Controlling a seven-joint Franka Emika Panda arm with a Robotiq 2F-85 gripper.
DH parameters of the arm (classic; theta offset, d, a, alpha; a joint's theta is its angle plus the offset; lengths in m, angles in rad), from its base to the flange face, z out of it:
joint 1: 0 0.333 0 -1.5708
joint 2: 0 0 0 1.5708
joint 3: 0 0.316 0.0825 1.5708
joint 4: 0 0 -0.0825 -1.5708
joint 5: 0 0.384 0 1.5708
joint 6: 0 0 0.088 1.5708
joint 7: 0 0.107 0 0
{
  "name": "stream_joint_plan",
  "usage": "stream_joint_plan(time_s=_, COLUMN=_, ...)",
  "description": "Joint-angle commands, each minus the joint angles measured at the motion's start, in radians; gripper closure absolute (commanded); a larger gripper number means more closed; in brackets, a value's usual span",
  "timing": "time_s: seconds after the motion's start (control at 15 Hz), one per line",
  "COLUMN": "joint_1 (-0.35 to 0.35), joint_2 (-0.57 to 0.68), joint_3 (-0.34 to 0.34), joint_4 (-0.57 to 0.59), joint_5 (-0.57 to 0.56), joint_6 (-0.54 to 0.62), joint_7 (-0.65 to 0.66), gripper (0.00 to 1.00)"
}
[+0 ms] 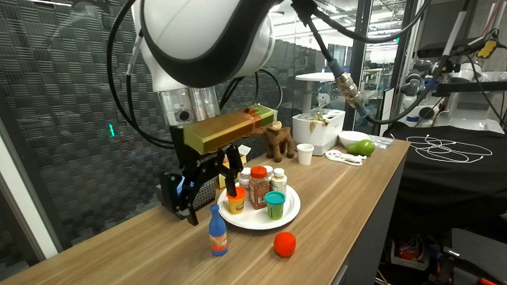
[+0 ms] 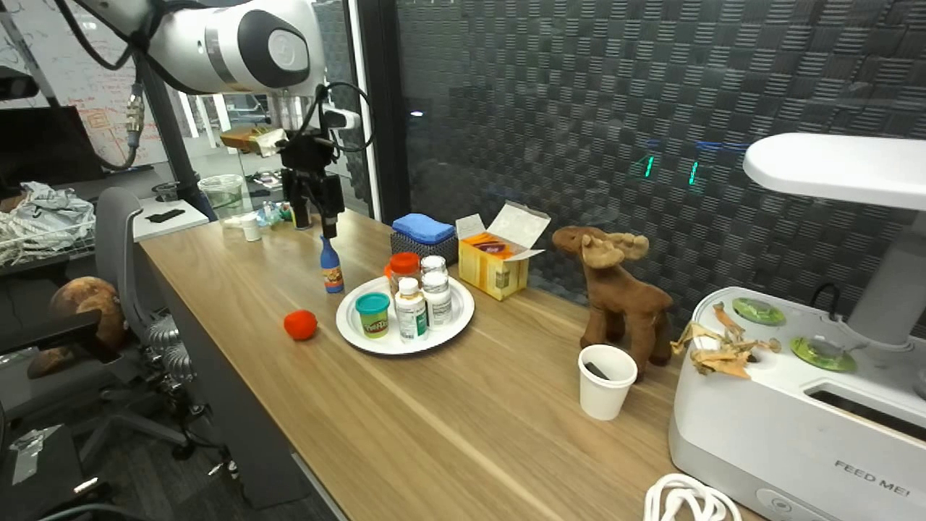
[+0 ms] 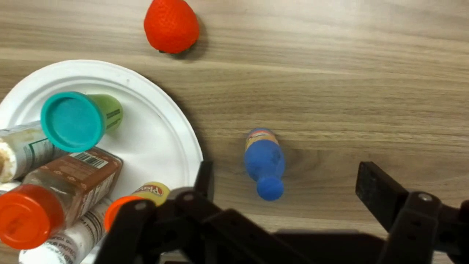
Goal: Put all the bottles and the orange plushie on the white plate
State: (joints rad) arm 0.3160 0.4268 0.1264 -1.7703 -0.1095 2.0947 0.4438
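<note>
The blue bottle with an orange label (image 1: 218, 231) (image 2: 330, 268) stands upright on the table, beside the white plate (image 1: 257, 226) (image 2: 391, 348). My gripper (image 3: 285, 172) (image 1: 212, 206) (image 2: 312, 217) is open, pointing down. In the wrist view the bottle shows between its fingers, nearer the plate-side one, touching neither; in an exterior view the fingertips hang about level with its top. On the plate stand a red-capped bottle (image 1: 259, 190) and three white pill bottles, one of them near the front (image 2: 411, 316). The orange plushie lies on the table in front of the plate.
The plate also bears a teal-lidded tub (image 3: 73, 121) and an orange-lidded tub (image 1: 236, 202). The orange plushie (image 1: 284, 244) (image 3: 171, 27) lies on the table. Behind the plate stand a yellow carton (image 2: 492, 273) and a dark box with a blue sponge (image 2: 423, 228); farther along, a brown moose (image 2: 629, 311).
</note>
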Motion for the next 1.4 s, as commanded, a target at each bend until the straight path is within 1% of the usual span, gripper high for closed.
stream_joint_plan(time_s=0.0, joint_1=0.002, joint_2=0.023, joint_3=-0.005, joint_4=0.039, joint_5=0.011, joint_6=0.005, joint_7=-0.002, gripper=0.24)
stream_joint_plan(time_s=0.07, joint_1=0.002, joint_2=0.026, joint_3=-0.005, joint_4=0.042, joint_5=0.013, joint_6=0.004, joint_7=-0.003, gripper=0.29)
stream_joint_plan(time_s=0.13, joint_1=0.003, joint_2=0.029, joint_3=-0.006, joint_4=0.047, joint_5=0.012, joint_6=0.000, joint_7=0.000, gripper=0.30)
stream_joint_plan(time_s=0.2, joint_1=0.006, joint_2=0.030, joint_3=-0.008, joint_4=0.050, joint_5=0.009, joint_6=-0.006, joint_7=0.004, gripper=0.36)
stream_joint_plan(time_s=0.27, joint_1=0.007, joint_2=0.032, joint_3=-0.009, joint_4=0.052, joint_5=0.007, joint_6=-0.005, joint_7=0.005, gripper=0.47)
stream_joint_plan(time_s=0.33, joint_1=0.010, joint_2=0.031, joint_3=-0.010, joint_4=0.053, joint_5=0.003, joint_6=-0.009, joint_7=0.010, gripper=0.54)
stream_joint_plan(time_s=0.4, joint_1=0.011, joint_2=0.030, joint_3=-0.011, joint_4=0.053, joint_5=0.001, joint_6=-0.010, joint_7=0.012, gripper=0.63)
stream_joint_plan(time_s=0.53, joint_1=0.012, joint_2=0.028, joint_3=-0.011, joint_4=0.053, joint_5=0.000, joint_6=-0.012, joint_7=0.013, gripper=0.76)
stream_joint_plan(time_s=0.67, joint_1=0.013, joint_2=0.024, joint_3=-0.011, joint_4=0.052, joint_5=-0.001, joint_6=-0.010, joint_7=0.015, gripper=0.92)
stream_joint_plan(time_s=0.73, joint_1=0.013, joint_2=0.023, joint_3=-0.011, joint_4=0.051, joint_5=-0.001, joint_6=-0.010, joint_7=0.015, gripper=0.95)
stream_joint_plan(time_s=0.8, joint_1=0.014, joint_2=0.020, joint_3=-0.010, joint_4=0.049, joint_5=0.000, joint_6=-0.010, joint_7=0.016, gripper=0.94)
stream_joint_plan(time_s=0.87, joint_1=0.015, joint_2=0.017, joint_3=-0.010, joint_4=0.048, joint_5=0.000, joint_6=-0.008, joint_7=0.017, gripper=0.91)
stream_joint_plan(time_s=1.07, joint_1=0.019, joint_2=-0.006, joint_3=-0.017, joint_4=0.039, joint_5=-0.017, joint_6=0.003, joint_7=0.031, gripper=0.91)
stream_joint_plan(time_s=1.2, joint_1=0.016, joint_2=-0.038, joint_3=-0.017, joint_4=0.016, joint_5=-0.017, joint_6=0.035, joint_7=0.039, gripper=0.91)
stream_joint_plan(time_s=1.33, joint_1=0.019, joint_2=-0.081, joint_3=-0.026, joint_4=-0.020, joint_5=-0.030, joint_6=0.062, joint_7=0.076, gripper=0.91)
